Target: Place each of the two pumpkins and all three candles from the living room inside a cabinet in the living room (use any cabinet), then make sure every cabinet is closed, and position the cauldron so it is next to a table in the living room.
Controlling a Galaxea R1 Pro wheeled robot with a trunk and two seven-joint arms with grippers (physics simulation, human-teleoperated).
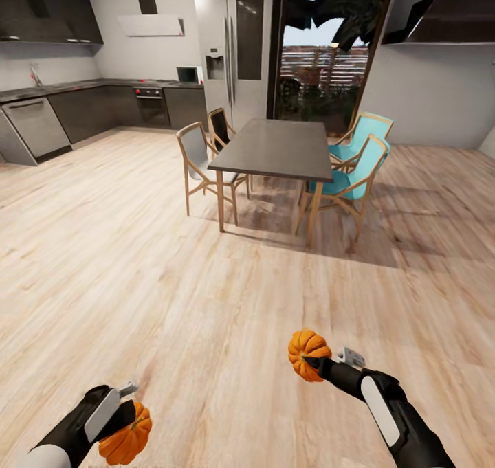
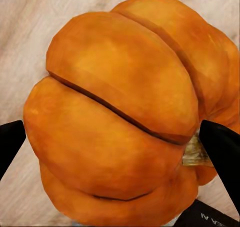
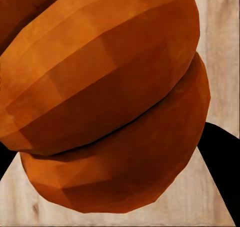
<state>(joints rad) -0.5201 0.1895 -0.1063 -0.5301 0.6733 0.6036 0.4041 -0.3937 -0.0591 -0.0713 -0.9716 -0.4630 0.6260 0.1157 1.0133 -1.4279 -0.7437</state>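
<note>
Orange pumpkins sit clamped in both jaws: left pumpkin (image 1: 126, 438), right pumpkin (image 1: 307, 354).

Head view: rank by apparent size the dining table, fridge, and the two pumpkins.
1. Tall silver double-door fridge
2. Dark grey rectangular dining table, though they look close
3. Two ribbed orange pumpkins: alike, not ranked.
</note>
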